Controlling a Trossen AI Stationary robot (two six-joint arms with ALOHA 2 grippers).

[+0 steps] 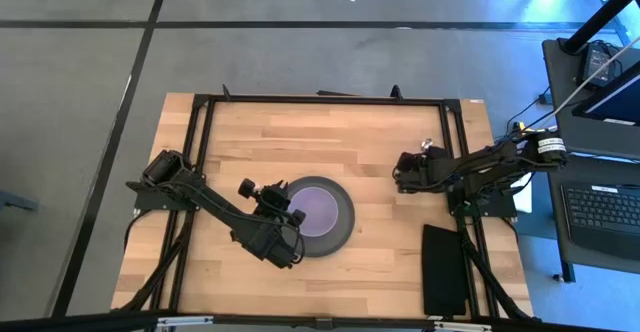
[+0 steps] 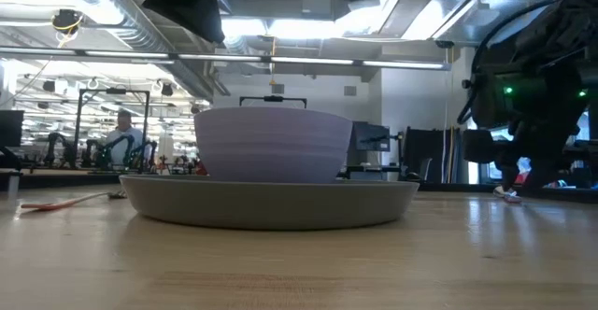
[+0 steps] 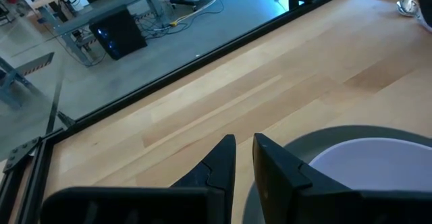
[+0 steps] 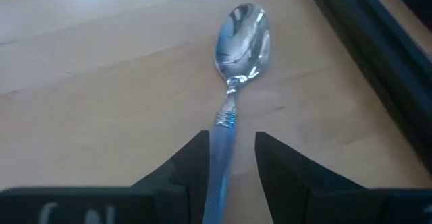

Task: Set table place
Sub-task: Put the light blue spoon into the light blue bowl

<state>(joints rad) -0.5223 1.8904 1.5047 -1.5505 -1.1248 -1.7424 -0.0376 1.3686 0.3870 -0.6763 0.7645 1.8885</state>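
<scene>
Spoon (image 4: 233, 75) handle between right gripper (image 4: 229, 158) fingers, no legible writing.

Grey floor (image 1: 300, 62) crossed by dark seams surrounds the workspace. Overhead, bright strip lights (image 2: 308, 30) and ducts (image 2: 112, 2) span a workshop. A laptop (image 1: 605, 207) sits nearby.

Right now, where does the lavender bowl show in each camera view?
High view: lavender bowl at centre, on the dark grey plate, beside the left claw.
Low view: bowl at centre, upright on the plate.
Left wrist view: bowl at the lower right corner, partly cut off.
Right wrist view: not in it; only the spoon.
Shared landmark: the plate under it.
</scene>
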